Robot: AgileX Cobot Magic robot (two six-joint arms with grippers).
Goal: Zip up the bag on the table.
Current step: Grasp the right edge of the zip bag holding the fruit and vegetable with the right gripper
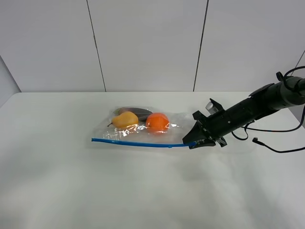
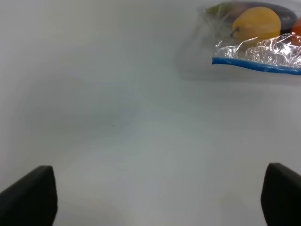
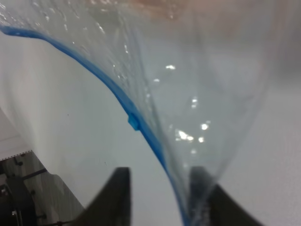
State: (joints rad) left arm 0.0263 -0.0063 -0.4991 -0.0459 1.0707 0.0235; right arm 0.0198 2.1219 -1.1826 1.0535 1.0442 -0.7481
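Presently, entries in order.

**Step in hand (judged):** the start of the closing stroke. The right gripper (image 1: 197,141) is set at one end of the zipper strip (image 1: 143,143), and no pinch is made yet. How much of the strip is already sealed cannot be told.

**Next move (judged):**
- Bring the jaws together on the strip, firmly enough to press its tracks shut.
- Draw along the strip toward 9 o'clock.
- The bag (image 1: 143,132) looks light and likely to slide, so something would have to hold it down.

**Bag:** clear crinkled plastic, lying flat near the middle of the table (image 1: 143,195), well apart from every edge.
- Contents: a yellow pear (image 1: 125,119), an orange (image 1: 157,122) and a dark purple fruit (image 1: 136,112) toward 12 o'clock of them.
- The strip is thin and blue, on the bag's 6 o'clock edge, running from 9 to 3 o'clock.

**Right gripper:** it is lowered at the strip's 3 o'clock end, with its arm reaching in from 3 o'clock.
- The jaws are a modest way apart, with bare table showing between them.
- The strip passes through that gap, close against one finger, and clear plastic rises between the fingers.
- Whether that finger touches the strip cannot be told.
- A small blue tab (image 3: 134,122) sits on the strip just beyond the fingertips.

**Left gripper (image 2: 160,188):** the jaws are wide apart with nothing between them, over bare table. The bag's 9 o'clock end lies well ahead of it. This gripper is out of sight in the high view.
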